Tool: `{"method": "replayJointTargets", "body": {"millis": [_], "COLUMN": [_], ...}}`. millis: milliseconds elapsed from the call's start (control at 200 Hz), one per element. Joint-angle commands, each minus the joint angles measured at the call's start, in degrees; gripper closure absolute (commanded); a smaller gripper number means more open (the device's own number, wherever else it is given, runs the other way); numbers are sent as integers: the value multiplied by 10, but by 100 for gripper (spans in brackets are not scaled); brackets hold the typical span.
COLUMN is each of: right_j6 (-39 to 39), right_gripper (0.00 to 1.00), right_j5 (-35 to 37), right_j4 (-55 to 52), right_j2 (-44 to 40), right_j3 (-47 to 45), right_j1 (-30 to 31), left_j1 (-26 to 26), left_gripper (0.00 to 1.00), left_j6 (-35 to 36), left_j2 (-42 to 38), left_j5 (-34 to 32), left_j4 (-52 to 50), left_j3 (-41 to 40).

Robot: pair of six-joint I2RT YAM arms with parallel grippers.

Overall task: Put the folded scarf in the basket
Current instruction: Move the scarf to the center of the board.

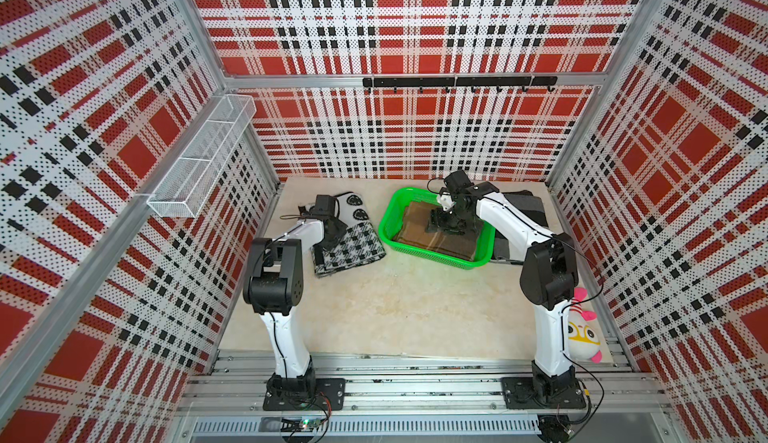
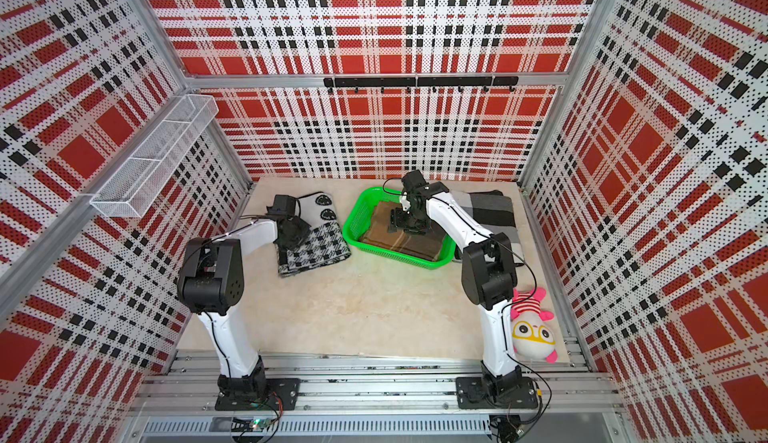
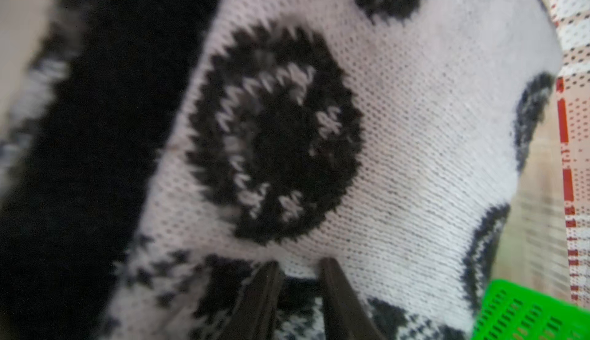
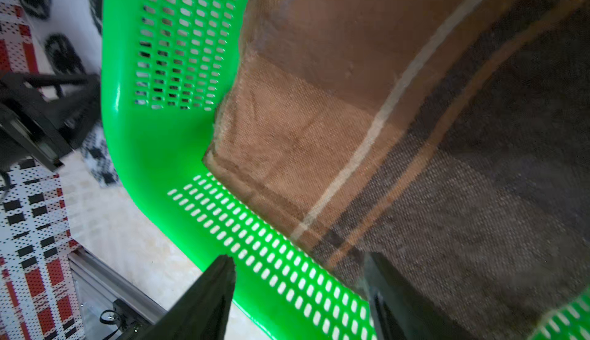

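Note:
The green basket [image 1: 385, 221] [image 2: 352, 222] stands at the back of the table, and a folded brown plaid scarf [image 1: 419, 231] [image 4: 351, 99] lies flat inside it. My right gripper [image 1: 446, 224] [image 4: 300, 260] hangs open just over that scarf by the basket's near wall [image 4: 153, 131], with nothing between its fingers. Left of the basket lies a folded black-and-white knitted scarf [image 1: 357, 247] [image 3: 399, 163]. My left gripper [image 1: 331, 231] [image 3: 300, 263] is pressed down on it, its jaws drawn close with a fold of the knit between them.
A folded grey check scarf [image 1: 524, 208] lies behind my right arm at the back right. A plush toy [image 1: 582, 333] sits by the right arm's base. A white wire rack [image 1: 203, 162] hangs on the left wall and a black hook rail [image 1: 457, 82] on the back wall.

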Motion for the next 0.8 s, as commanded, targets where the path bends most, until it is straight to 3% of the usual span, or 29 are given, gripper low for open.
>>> {"method": "replayJointTargets", "body": {"millis": [0,175,341,491,611,797], "right_j6": [9,40,100,153,174,172], "right_gripper": [29,29,31,35,38,40], "right_j5": [-21,-28,-49,-78,-67,-50], "right_j4": [16,14,31,82,91,73], "right_j2": [42,71,91,105,104,71], "right_j3": [44,91,114,115,119,87], "right_j1": [2,2,6,16,17,17], "left_j1": [-30,-59,-48,-35,-32,-2], "left_gripper": [71,71,69,68,68,69], "left_j6": [-58,-99,-88,-14,70,108], "left_j2": [-38,-112,-142,-51,44,96], "left_j5": [17,-6,-14,4,-51,-69], "left_j4": [0,-39,-72,-75,-117,-132], "left_j3": [-44,-60,-28,92,205,218]}}
